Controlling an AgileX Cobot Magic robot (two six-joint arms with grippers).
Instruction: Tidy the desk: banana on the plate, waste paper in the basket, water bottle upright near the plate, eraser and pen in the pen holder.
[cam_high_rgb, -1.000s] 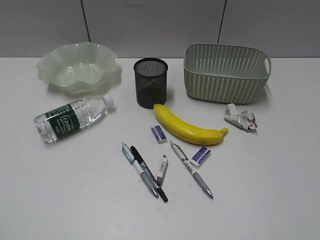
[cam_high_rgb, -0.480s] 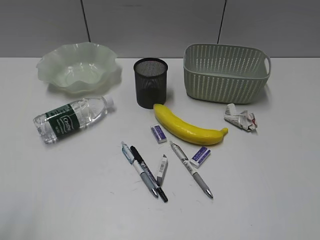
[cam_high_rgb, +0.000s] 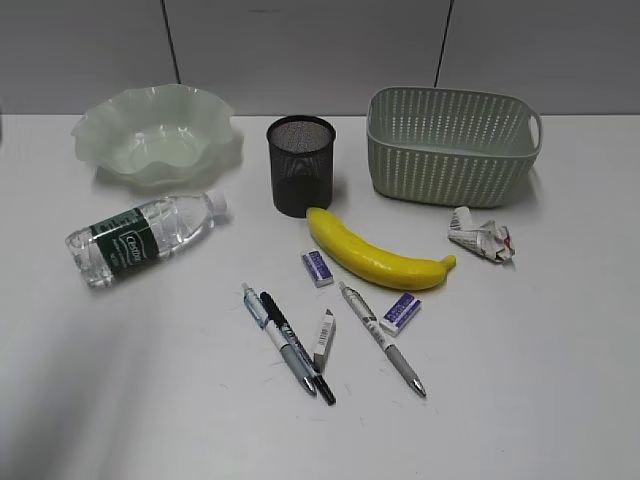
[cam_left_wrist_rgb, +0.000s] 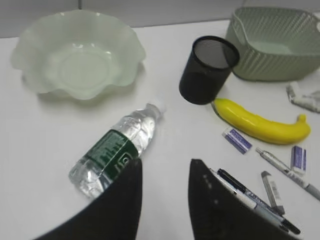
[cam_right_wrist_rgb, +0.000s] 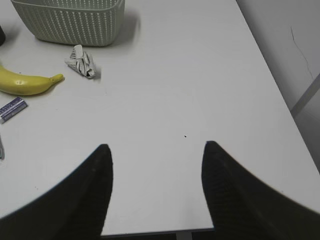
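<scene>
The exterior view takes in the whole spread on the counter (cam_high_rgb: 560, 400) but only a sliver of the left arm. The plate (cam_high_rgb: 155, 135) sits back left, the pen holder (cam_high_rgb: 301, 165) in the middle, the basket (cam_high_rgb: 452, 145) back right. The bottle (cam_high_rgb: 145, 238) lies on its side in front of the plate, cap toward the holder. The banana (cam_high_rgb: 375, 255) lies just in front of the holder, and the paper (cam_high_rgb: 481, 236) just in front of the basket's right end. Two erasers (cam_high_rgb: 318, 268) flank the banana, and a third lies among three pens (cam_high_rgb: 290, 345) nearer the front.

Only the wrist views show the grippers. The left gripper (cam_left_wrist_rgb: 165, 200) has its jaws partly spread and empty over bare counter, the bottle's base just beside the left jaw and the pens' tips passing behind the right one. The right gripper (cam_right_wrist_rgb: 156, 190) has its jaws spread wide and empty near the counter's front edge; this view alone shows the right edge and the floor beyond.

The left wrist view cuts off the paper and basket; the right wrist view cuts off the banana's thick end. The bottle's label print is too blurred to read.

The right front of the counter is wide open room.
</scene>
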